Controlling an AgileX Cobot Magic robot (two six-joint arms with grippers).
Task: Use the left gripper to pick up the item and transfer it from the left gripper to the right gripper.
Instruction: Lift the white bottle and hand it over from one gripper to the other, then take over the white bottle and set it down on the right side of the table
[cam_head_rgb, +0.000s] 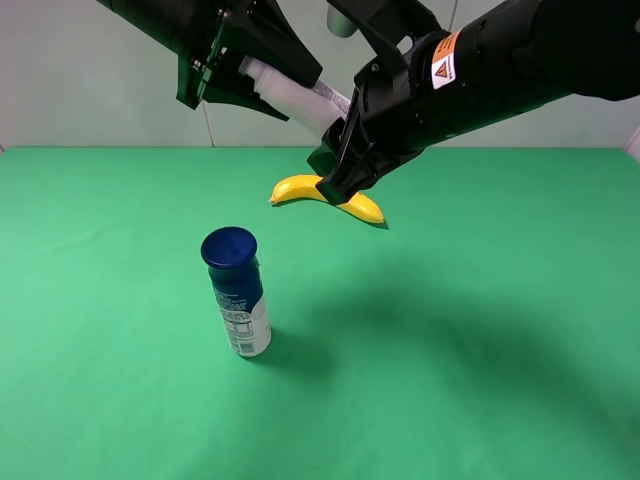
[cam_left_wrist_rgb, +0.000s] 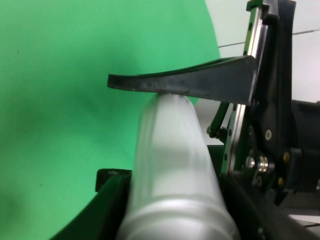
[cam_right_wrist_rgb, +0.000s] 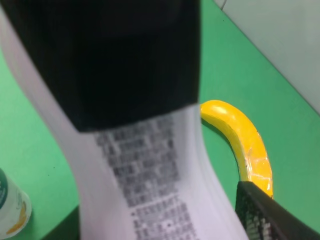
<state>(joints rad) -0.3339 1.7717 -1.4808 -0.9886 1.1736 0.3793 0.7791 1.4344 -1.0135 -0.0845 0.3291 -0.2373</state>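
Handover: my left hand (cam_head_rgb: 282, 88) clamps the slim white plastic bottle (cam_head_rgb: 303, 97) above the green worktop (cam_head_rgb: 500, 350); right hand (cam_head_rgb: 335, 165) straddles its printed wall, whether shut I cannot tell. Likely light, slick, squashy: grip mid-wall.

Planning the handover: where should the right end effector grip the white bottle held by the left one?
Grip the white bottle on the printed stretch jutting past the left end effector, approaching from the right and closing across its slim round body; only that end is outside its grip.

Warning-triangle sticker (cam_head_rgb: 441, 68) sits on the right gripper (cam_head_rgb: 324, 176).
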